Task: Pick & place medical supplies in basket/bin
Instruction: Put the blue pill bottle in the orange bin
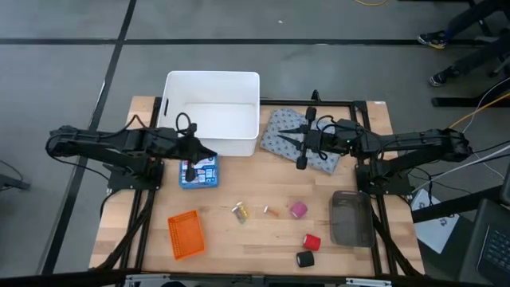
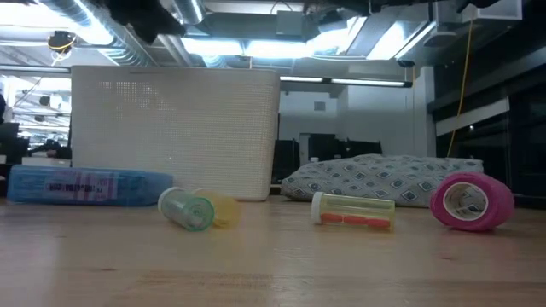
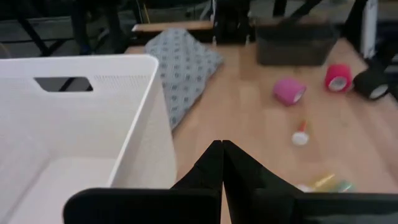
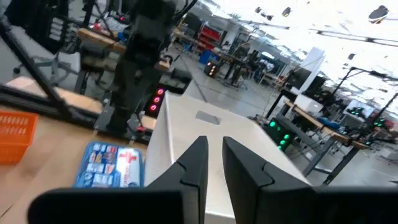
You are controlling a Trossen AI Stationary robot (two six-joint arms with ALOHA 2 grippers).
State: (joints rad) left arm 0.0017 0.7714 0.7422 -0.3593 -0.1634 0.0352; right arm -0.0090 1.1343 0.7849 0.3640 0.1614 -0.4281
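Note:
The white tub stands at the table's far side, and the grey dotted pack lies flat to its right. A pink roll, red roll, black roll and small vials lie near the front. The orange basket sits front left and the dark tray front right. My left gripper is shut, raised by the tub's near edge. My right gripper hovers over the grey pack, its fingers a narrow gap apart. Neither shows fully in the low view.
A blue printed pack lies flat just in front of the tub, under my left arm's wrist. Bare wood shows between the vials and the basket. Black frame rails run along the table's left and right sides. A person's shoes show on the floor beyond the far right corner.

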